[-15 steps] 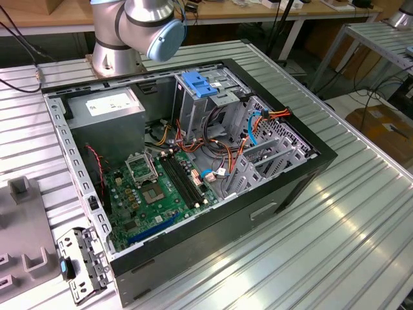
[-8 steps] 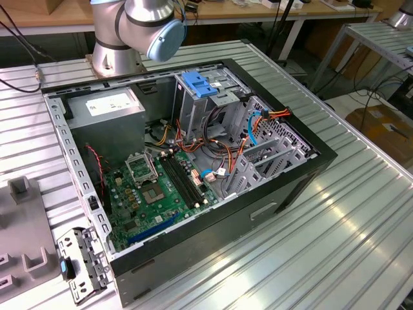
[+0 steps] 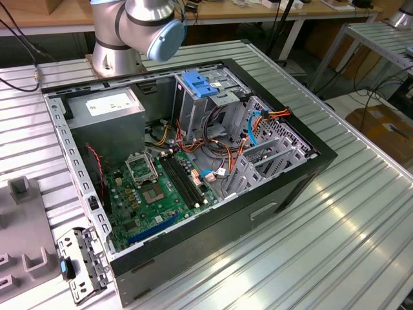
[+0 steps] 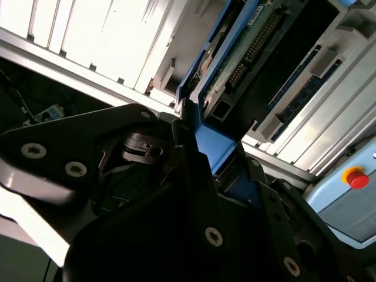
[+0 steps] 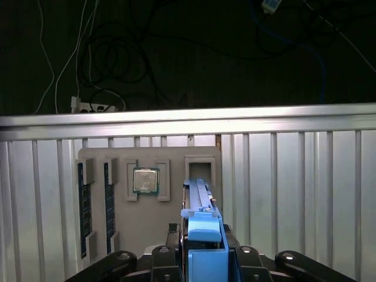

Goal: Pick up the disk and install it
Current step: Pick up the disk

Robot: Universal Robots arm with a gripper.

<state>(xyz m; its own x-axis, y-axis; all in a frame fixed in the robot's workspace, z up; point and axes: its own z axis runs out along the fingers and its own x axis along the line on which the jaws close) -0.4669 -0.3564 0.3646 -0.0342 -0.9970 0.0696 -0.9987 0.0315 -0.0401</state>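
Closest to us in both wrist views, the claw [image 5: 202, 251] is clenched on the disk [image 5: 198, 200]. Its black fingers [image 5: 232, 249] press on either side of the blue carrier. The disk stands on edge and runs straight out from the claw. In the second wrist view a finger [image 4: 187, 154] lies against the carrier's blue wall, and the disk's green circuit board [image 4: 244, 56] faces the camera.

Just past the disk's far end we see a grey tray [image 5: 147, 226] on the ribbed metal desk [image 5: 294, 188]. The tray holds a chip [image 5: 145, 180] in a square seat and two memory sticks [image 5: 82, 208] side by side. An open pocket [image 5: 200, 168] sits in line with the disk's tip. Beyond the desk's edge, cables [image 5: 117, 53] and a power strip [image 5: 88, 106] lie on a dark floor. A red button [image 4: 354, 177] shows off to one side in the second wrist view.

In the exterior view, the open case [image 3: 258, 213] lies on the desk. Inside it are the motherboard [image 3: 155, 187], the drive cage [image 3: 193, 113] with its blue latch [image 3: 200, 84], and the power supply [image 3: 106, 106]. The arm's base [image 3: 132, 29] stands behind the case.
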